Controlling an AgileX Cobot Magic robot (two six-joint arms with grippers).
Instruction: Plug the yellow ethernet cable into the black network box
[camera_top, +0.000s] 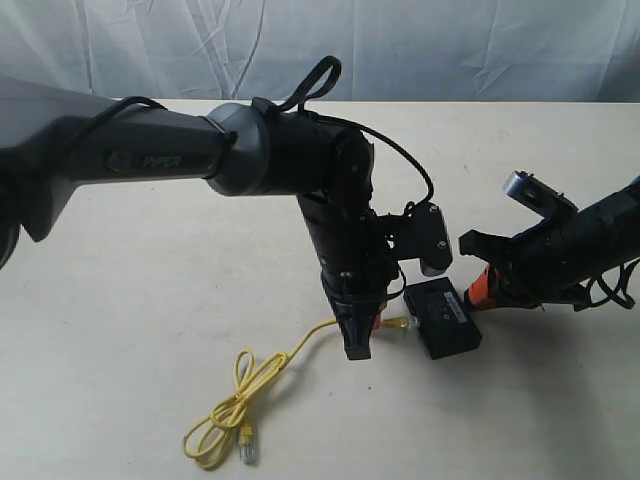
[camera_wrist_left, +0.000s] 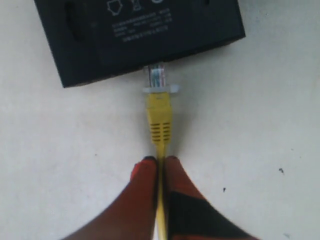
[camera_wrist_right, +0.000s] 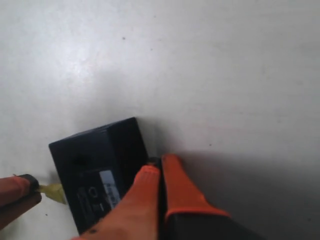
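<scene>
While your left end effector pinches the yellow ethernet cable just behind its yellow boot, its two orange fingers are closed narrow on the thin cord. The clear plug at the cable's tip points straight at the side wall of the black network box and meets it. You cannot tell how deep it sits in the port. The box lies flat on the pale tabletop, near the middle, with its printed top facing up. In the exterior view, the cable runs from the box under your left arm toward the lower left. There it lies in loose loops, with its other plug resting free beside them. Your right end effector comes in from the right, its fingers shut together with nothing between them. Its tips sit at the box's edge opposite the cable; whether they press the box, the pictures do not show.
</scene>
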